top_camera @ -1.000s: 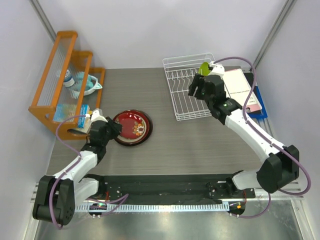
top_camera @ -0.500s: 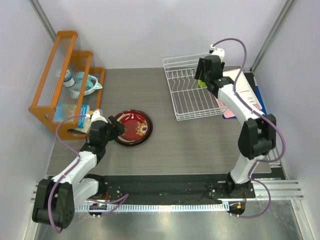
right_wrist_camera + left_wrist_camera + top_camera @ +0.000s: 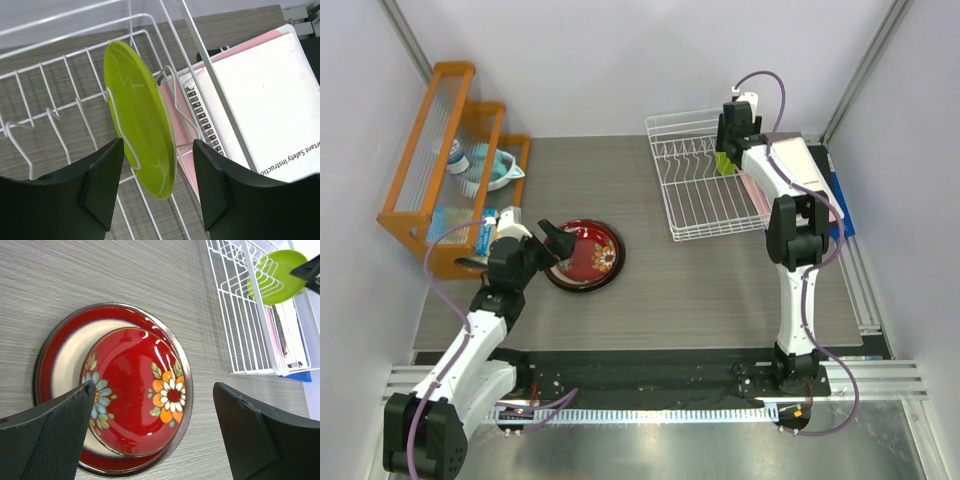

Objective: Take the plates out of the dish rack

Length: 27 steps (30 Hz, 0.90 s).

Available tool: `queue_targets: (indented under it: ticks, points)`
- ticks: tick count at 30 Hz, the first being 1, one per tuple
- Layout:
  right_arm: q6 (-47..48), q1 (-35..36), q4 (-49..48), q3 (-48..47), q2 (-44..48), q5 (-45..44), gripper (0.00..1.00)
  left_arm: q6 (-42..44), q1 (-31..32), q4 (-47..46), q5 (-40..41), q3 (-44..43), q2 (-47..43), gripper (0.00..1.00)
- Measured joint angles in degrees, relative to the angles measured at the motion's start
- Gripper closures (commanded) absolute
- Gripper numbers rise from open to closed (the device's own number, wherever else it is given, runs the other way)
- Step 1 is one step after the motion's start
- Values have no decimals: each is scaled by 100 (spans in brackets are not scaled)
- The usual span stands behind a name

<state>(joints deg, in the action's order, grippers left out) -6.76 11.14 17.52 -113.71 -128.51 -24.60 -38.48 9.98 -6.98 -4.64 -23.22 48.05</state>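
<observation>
The green plate is standing on edge in the rack, at its right end, leaning slightly with a prong crossing its face and a booklet lying just beside the rack wall. The right gripper is hanging over it with its jaws spread wide, one on each side of the plate's edge, and a gap is showing on both sides, so nothing is being gripped yet. This plate is looking small, thin and stiff, probably light, and its glossy face is suggesting a slippery surface; whether it is plastic or glazed ceramic cannot be told, so it is worth treating as breakable. The sensible hold is a pinch across the exposed rim, one pad on each face, taken deep enough that the plate is not pivoting about the pads. Since the prongs are hemming it in, the plate is probably asking to be drawn straight along its own plane, out of the slot, before any tilting. Well apart from the rack, on the table, the red plate is sitting nested on the rimmed plate, and the left gripper is poised above them with its jaws open and holding nothing.
</observation>
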Motion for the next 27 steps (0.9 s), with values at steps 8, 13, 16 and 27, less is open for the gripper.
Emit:
queue_targets:
  ticks: [8,13,16,27]
  points:
    - [275,-28,190,-153,-227,-98,98,-4,2,-4,-201,-4,114,0]
    - [393,-59,208,-160,-227,-20,99,-7,2,-85,-258,-4,243,1]
    - [476,-26,205,-160,-227,-116,99,-11,0,-111,-284,-4,323,0]
    - [1276,487,-693,1143,758,-1392,99,-26,0,-118,-299,-4,402,0]
